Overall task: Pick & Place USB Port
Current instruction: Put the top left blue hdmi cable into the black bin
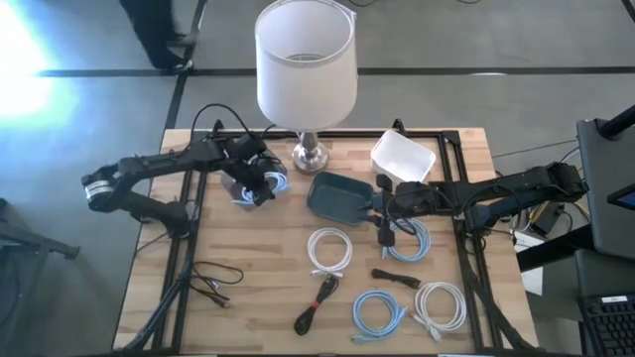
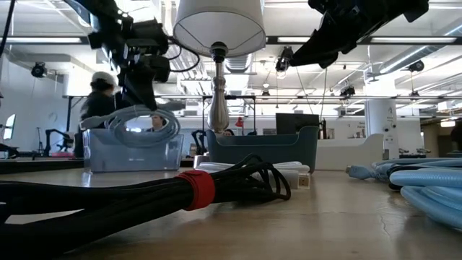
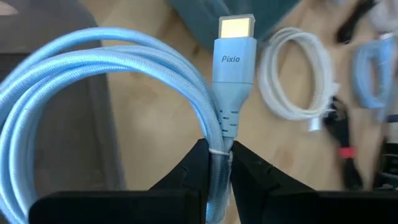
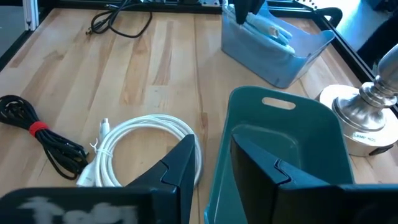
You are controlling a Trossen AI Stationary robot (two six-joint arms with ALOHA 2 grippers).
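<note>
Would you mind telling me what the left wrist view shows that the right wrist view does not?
Only the left wrist view: the Pixio mark on the plug of the coiled light blue braided cable in the left gripper.

Only the right wrist view: the right gripper, empty, over the dark teal plastic bin's rim, plus the silver lamp base.

Both: the coiled white cable on the wooden table.

Bright, even light; glare patch on floor (image 1: 25, 55) at 10 o'clock in high view. Low view: ceiling strip lights (image 2: 404, 61), foreground black cable bundle (image 2: 137, 195) blurred.
</note>
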